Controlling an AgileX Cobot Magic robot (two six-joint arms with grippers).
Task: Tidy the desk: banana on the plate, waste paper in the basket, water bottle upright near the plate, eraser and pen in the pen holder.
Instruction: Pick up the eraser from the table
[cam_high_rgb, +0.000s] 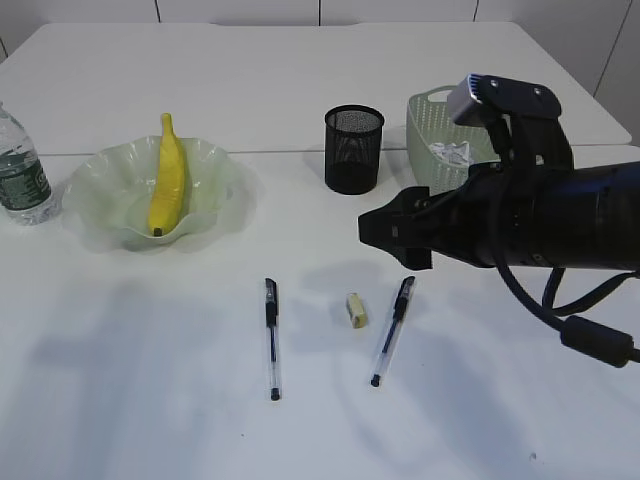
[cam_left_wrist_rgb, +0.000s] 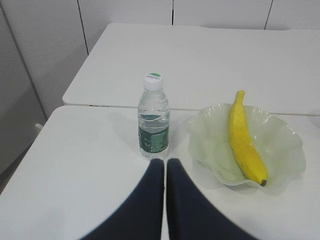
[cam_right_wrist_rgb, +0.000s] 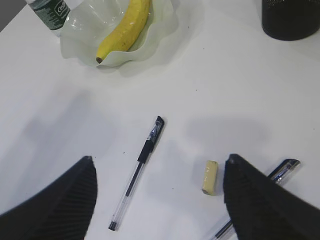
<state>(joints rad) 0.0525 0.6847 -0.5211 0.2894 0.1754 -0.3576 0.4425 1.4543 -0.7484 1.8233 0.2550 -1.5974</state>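
From the exterior view the banana (cam_high_rgb: 167, 178) already lies on the plate (cam_high_rgb: 225, 195), the water bottle (cam_high_rgb: 20, 172) stands upright just left of the plate, and crumpled paper (cam_high_rgb: 455, 153) sits in the basket (cam_high_rgb: 425, 135) – what looks left is the eraser (cam_high_rgb: 355, 309) and two pens (cam_high_rgb: 271, 337) (cam_high_rgb: 391, 330), lying in front of the pen holder (cam_high_rgb: 353, 148) with bare table around them. The left wrist view shows the left gripper (cam_left_wrist_rgb: 164, 165) closed and empty, near the bottle and well back from the table's left edge. The right wrist view shows the right gripper (cam_right_wrist_rgb: 157, 172) spread wide, holding nothing, above the pens and eraser – plenty of room to descend.
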